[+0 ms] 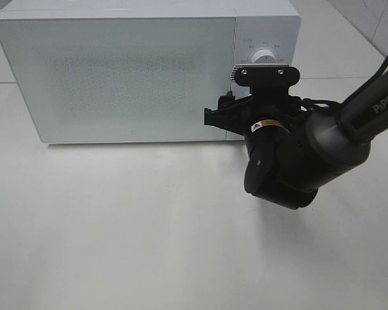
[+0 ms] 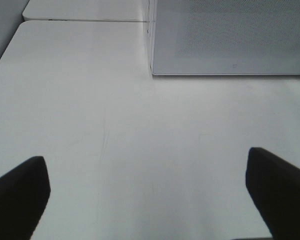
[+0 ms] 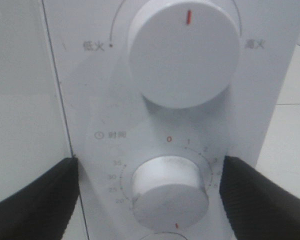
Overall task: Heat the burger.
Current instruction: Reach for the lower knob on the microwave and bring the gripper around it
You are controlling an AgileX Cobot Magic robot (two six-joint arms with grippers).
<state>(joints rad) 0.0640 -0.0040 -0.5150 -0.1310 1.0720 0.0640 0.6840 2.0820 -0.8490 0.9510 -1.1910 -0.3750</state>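
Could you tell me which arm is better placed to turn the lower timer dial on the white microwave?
Right: the open right gripper brackets the round white timer dial of the white box-shaped microwave, a finger on each side. The left gripper hangs open over the white table, away from the panel.

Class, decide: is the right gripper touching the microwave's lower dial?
Apart. The right wrist view shows the right gripper open astride the lower dial, with white panel showing on both sides.
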